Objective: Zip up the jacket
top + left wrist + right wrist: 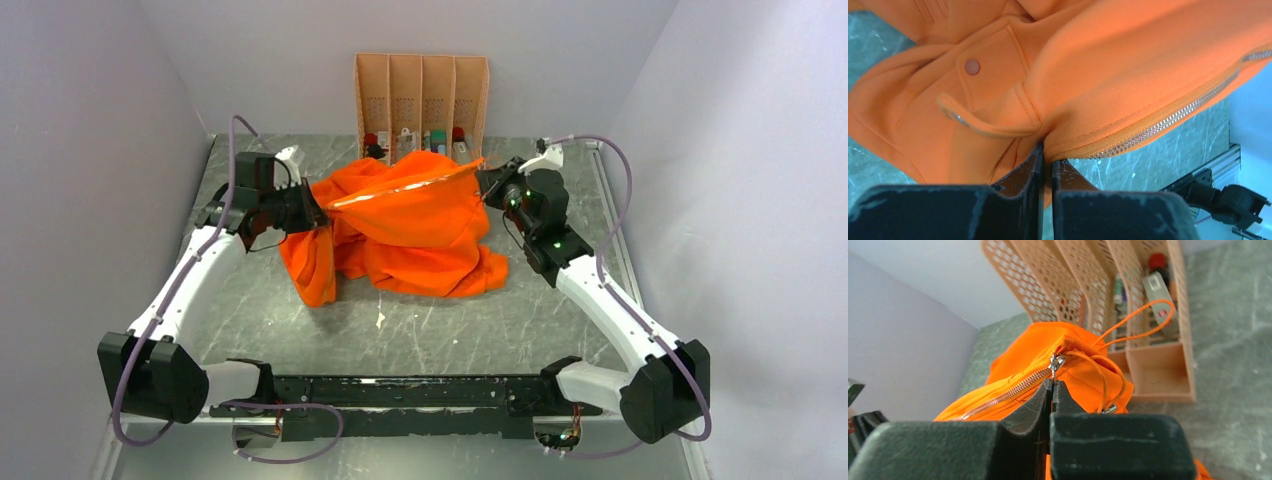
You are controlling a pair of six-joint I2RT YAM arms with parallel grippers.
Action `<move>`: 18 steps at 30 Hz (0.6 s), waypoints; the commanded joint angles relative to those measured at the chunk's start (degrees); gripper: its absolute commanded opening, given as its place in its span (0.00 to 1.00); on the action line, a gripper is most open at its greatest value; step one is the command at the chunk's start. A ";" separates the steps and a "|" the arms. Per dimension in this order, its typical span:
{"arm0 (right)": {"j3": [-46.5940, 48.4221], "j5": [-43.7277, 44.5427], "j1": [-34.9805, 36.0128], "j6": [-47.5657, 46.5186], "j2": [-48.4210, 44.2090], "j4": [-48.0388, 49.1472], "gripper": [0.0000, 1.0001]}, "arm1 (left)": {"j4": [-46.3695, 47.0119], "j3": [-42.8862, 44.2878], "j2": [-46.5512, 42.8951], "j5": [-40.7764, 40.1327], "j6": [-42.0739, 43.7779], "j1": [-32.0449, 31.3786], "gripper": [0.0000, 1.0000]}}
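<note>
The bright orange jacket (410,225) hangs bunched over the middle of the table, its zipper edge (400,190) stretched taut between both grippers. My left gripper (318,216) is shut on the jacket's lower zipper end; in the left wrist view (1046,155) the fabric is pinched by the silver zipper teeth (1168,120), with a flap pocket and snap (971,66) above. My right gripper (484,181) is shut on the metal zipper pull (1055,364) at the collar end, jaws (1051,385) closed together. The closed zipper (1008,392) runs away to the left. An orange drawcord (1143,320) loops nearby.
A tan perforated four-slot organiser (422,98) stands at the back wall right behind the jacket, holding small bottles (438,140); it shows close in the right wrist view (1148,365). Grey marble tabletop (420,330) lies in front. White walls enclose both sides.
</note>
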 commanded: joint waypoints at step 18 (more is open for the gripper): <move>-0.71 9.50 -3.36 -6.39 8.08 -4.96 0.58 | -3.75 6.12 6.05 -20.41 1.12 -6.27 0.86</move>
